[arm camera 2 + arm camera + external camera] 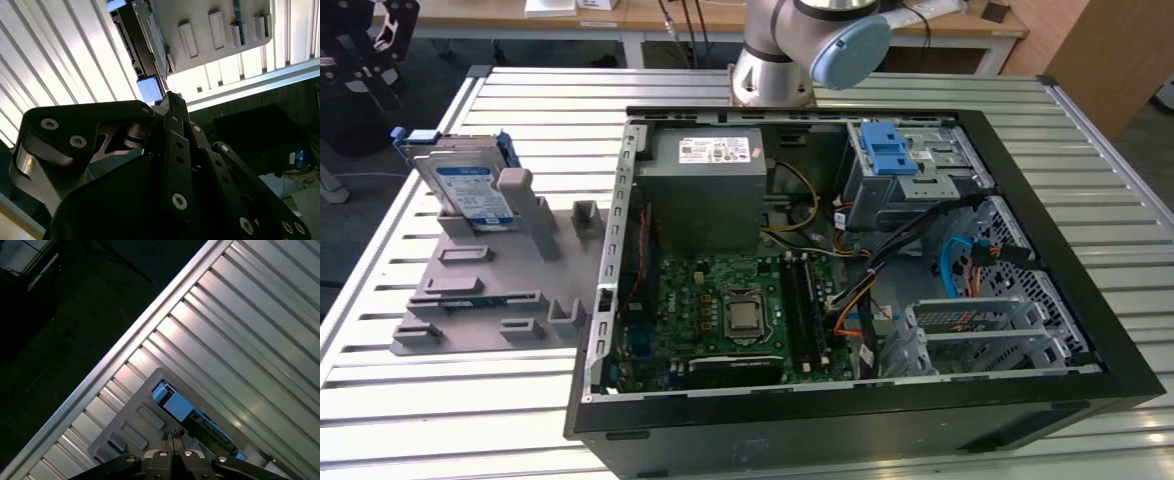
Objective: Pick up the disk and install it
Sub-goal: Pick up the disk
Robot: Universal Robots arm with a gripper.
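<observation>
The disk [467,185] stands on edge in the grey slotted stand [480,290] at the exterior view's left, silver with a blue-and-white label and a blue bracket. In the first wrist view my gripper [172,434] hovers over the disk [200,421] and the stand [132,415], its fingertips pressed together with nothing between them. The second wrist view shows the dark fingers [172,107] pointing at the disk [145,47], clear of it.
An open computer case [854,420] lies on the slatted metal table [534,100], with a motherboard, a grey power supply [707,170] and a drive bay with a blue latch [894,150]. The arm's base [774,50] stands behind the case. The dark floor lies beyond the table's edge [100,375].
</observation>
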